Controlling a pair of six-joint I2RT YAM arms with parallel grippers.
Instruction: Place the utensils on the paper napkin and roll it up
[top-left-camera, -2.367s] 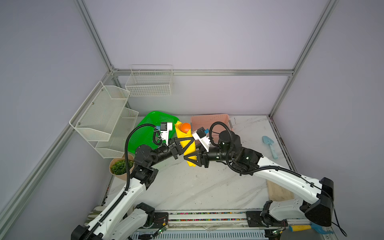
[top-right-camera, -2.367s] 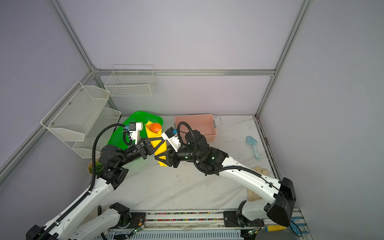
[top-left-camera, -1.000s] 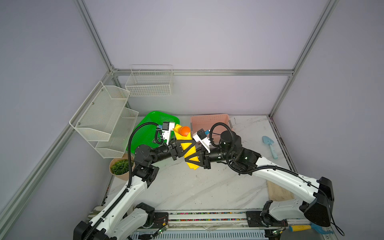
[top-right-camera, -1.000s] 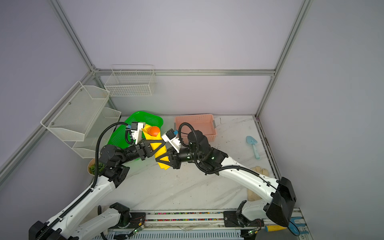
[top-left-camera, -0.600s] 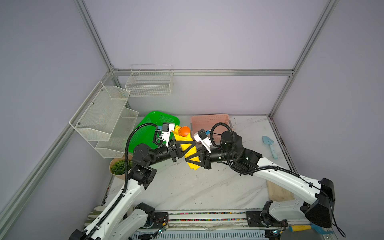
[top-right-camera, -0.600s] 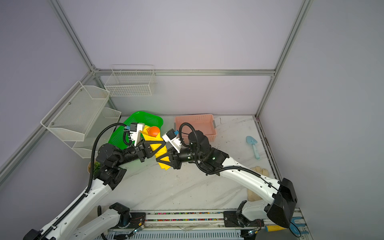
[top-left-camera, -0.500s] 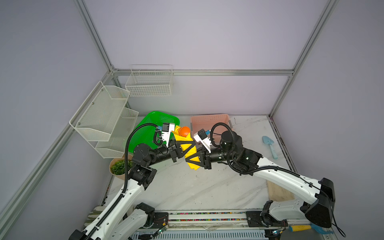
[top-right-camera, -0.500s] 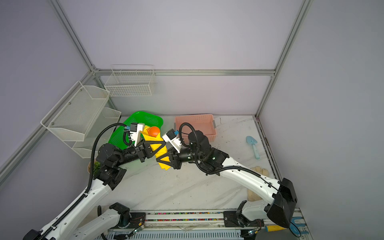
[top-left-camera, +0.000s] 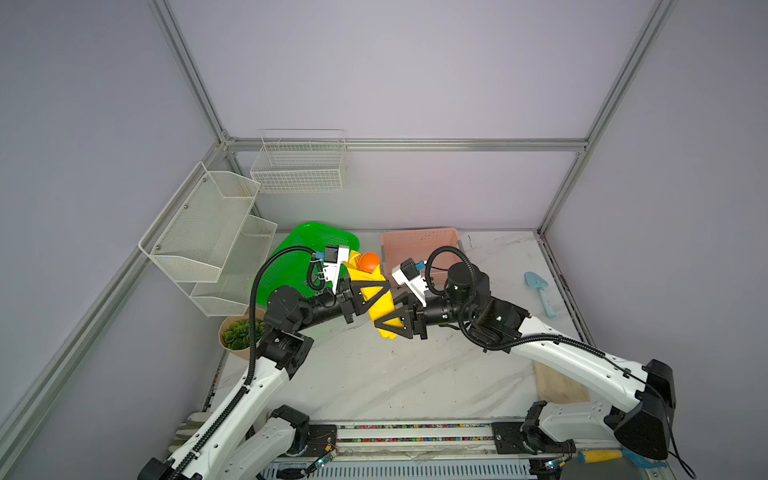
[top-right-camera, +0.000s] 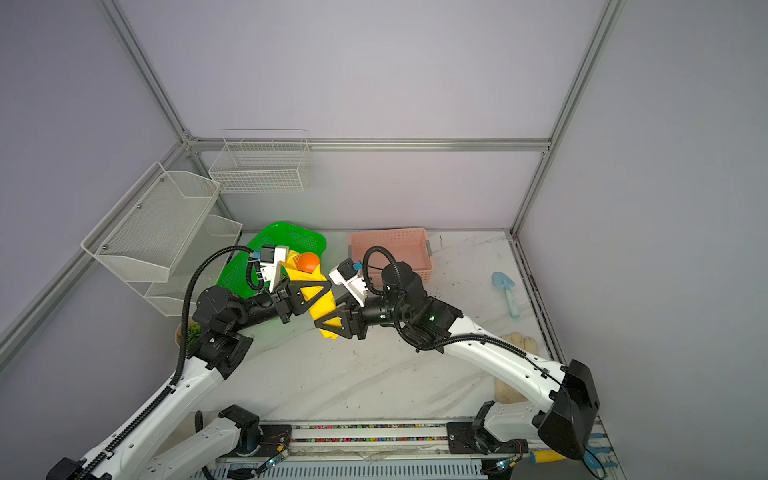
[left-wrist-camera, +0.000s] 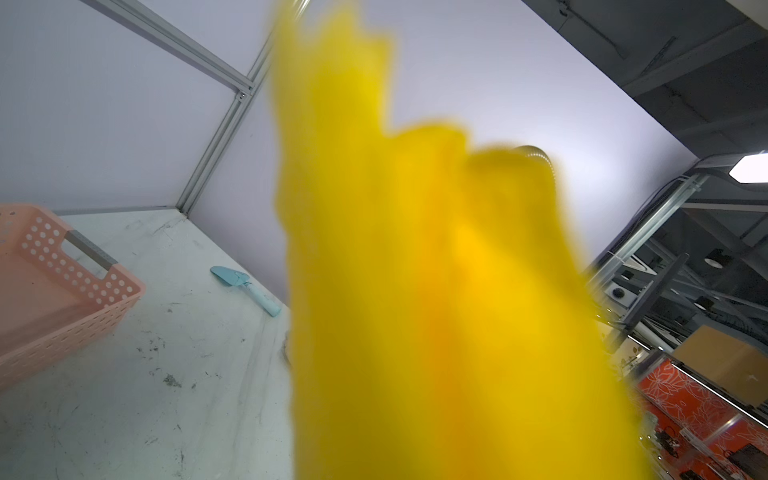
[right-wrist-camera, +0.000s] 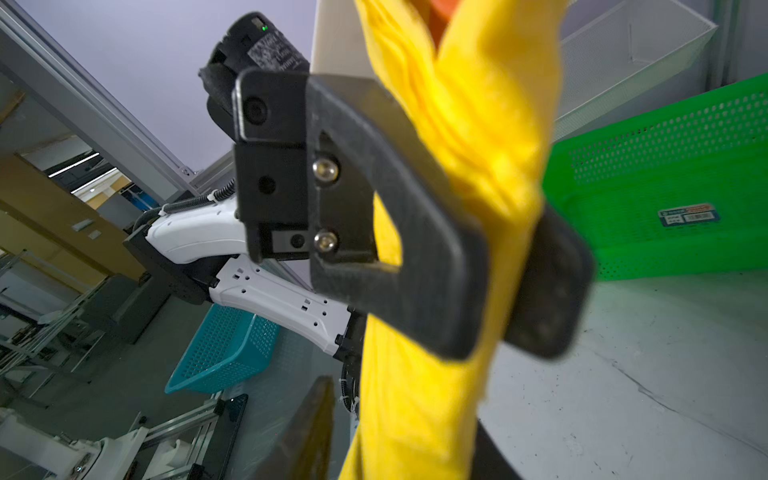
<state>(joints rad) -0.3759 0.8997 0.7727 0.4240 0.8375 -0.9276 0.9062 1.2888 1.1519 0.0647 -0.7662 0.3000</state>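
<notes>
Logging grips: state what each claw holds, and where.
Left claw clamps the rolled bright yellow paper napkin around its middle. Right claw straddles its lower end, jaws apart, apparently not gripping.

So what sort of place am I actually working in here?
Probably a robotics lab test cell: a marble-look tabletop boxed in by plain panels on aluminium framing, wire racks on the walls, and workshop racking beyond it in the left wrist view.

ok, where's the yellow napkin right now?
In both top views, centre-left: the yellow napkin is rolled up above the table, clamped in the left gripper, in front of the green basket and pink basket.
</notes>
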